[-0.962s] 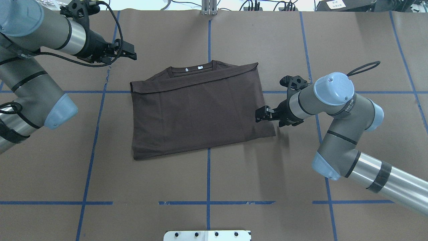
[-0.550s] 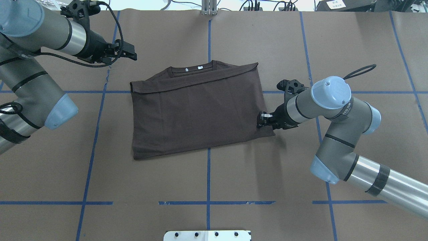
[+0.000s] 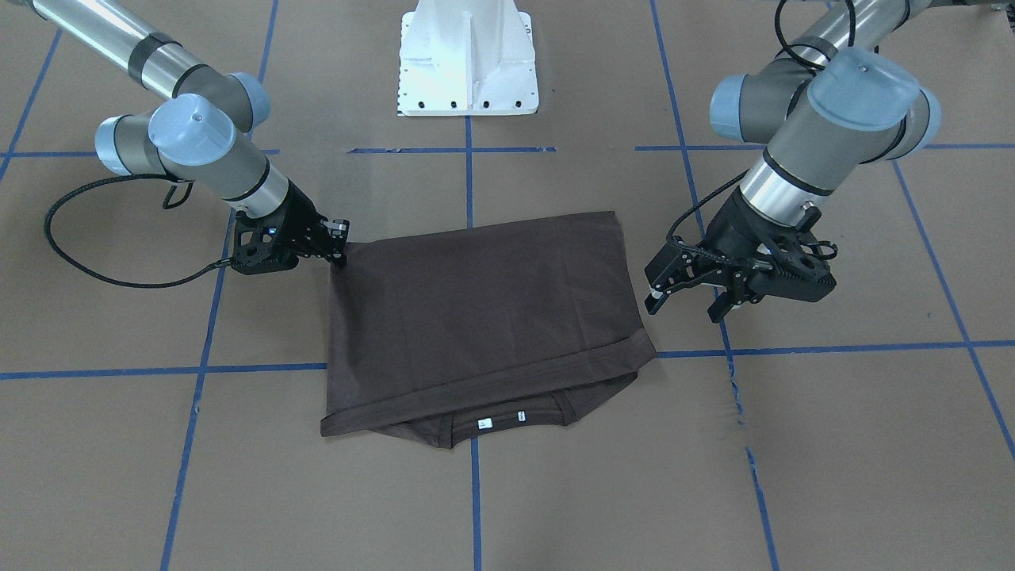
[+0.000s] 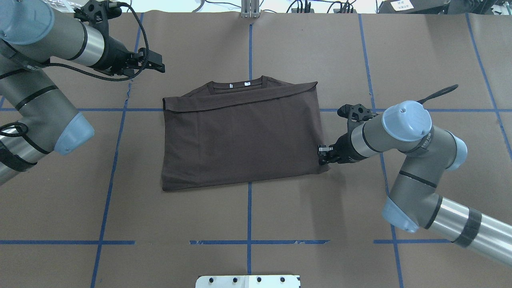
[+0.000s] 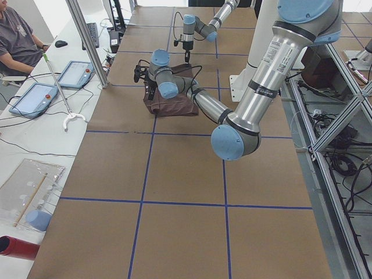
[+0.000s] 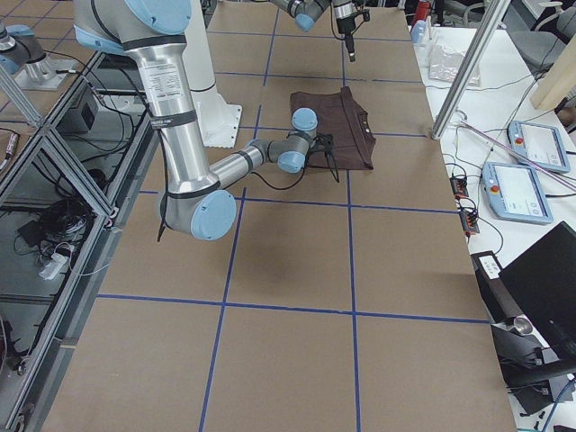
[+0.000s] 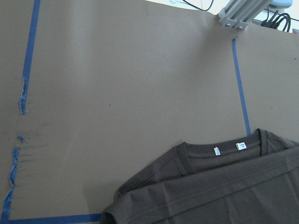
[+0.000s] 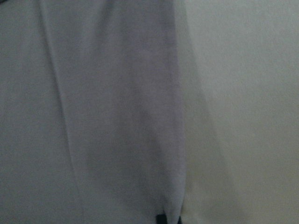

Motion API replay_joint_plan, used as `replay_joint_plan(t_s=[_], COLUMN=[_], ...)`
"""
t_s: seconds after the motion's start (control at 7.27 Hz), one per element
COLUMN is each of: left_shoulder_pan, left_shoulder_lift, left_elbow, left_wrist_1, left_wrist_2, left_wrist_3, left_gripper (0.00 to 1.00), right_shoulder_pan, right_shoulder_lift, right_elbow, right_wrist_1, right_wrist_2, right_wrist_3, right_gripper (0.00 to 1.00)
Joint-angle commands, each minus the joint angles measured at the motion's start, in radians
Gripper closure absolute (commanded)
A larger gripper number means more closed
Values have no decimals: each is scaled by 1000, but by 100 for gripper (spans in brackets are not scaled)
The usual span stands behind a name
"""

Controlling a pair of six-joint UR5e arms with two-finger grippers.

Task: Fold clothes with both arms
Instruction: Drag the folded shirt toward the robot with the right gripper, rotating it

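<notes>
The clothes are one dark brown T-shirt [image 4: 240, 136], lying folded in a rectangle at the table's middle, collar [image 4: 238, 84] at the far side. It also shows in the front view as the T-shirt [image 3: 476, 309]. My right gripper [image 4: 322, 155] is low at the shirt's right edge near the near corner, shut on the fabric. In the front view the right gripper [image 3: 339, 242] touches that corner. The right wrist view shows blurred cloth [image 8: 93, 116] beside bare table. My left gripper [image 4: 160, 66] hangs open above the table, left of and beyond the collar. In the front view the left gripper [image 3: 686, 305] is empty.
Blue tape lines grid the brown table cover, with a torn strip [image 4: 129, 90] under the left gripper. The white pedestal base [image 3: 468, 55] stands at the robot's side. A metal post [image 4: 250, 8] and cables line the far edge. A seated person [image 5: 17, 35] and tablets [image 5: 35, 96] are beyond it.
My right gripper dropped onto the shirt's right edge, shut on it and moved right. The whole shirt slid to the right with it. The left arm barely moved.
</notes>
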Motion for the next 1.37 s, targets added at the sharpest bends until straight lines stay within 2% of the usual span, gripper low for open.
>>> replay_joint_plan(t_s=[0.0,0.14,0.27,0.41,0.55,0.69,0.82,0.96,1.1,1.24], left_shoulder_pan=[0,0,0,0,0,0,3,26,132,269], left_shoulder_lift=[-4,-5,-7,-10,-10,-8,1,31,59,76], left_elbow=[-2,0,1,3,3,1,-14,-35,-87,-138], left_wrist_1=[1,0,0,0,0,1,6,9,9,12], left_wrist_2=[-2,0,0,0,0,0,-6,-27,-6,93], left_wrist_3=[0,2,2,2,1,-10,-15,-111,-307,-505], left_gripper=[0,0,0,0,0,0,0,0,0,0], right_shoulder_pan=[-116,-194,-280,-343,-364,-355,-290,-216,-130,-43], right_shoulder_lift=[-195,-299,-357,-398,-406,-399,-393,-356,-327,-299], right_elbow=[221,331,392,430,452,457,454,447,440,435], right_wrist_1=[1,1,1,7,11,11,11,13,13,13], right_wrist_2=[-12,-14,-12,-2,-2,-14,-53,-119,-121,-102], right_wrist_3=[1,1,1,1,1,1,0,-14,-16,-16], right_gripper=[100,100,100,84,1,0,0,0,0,0])
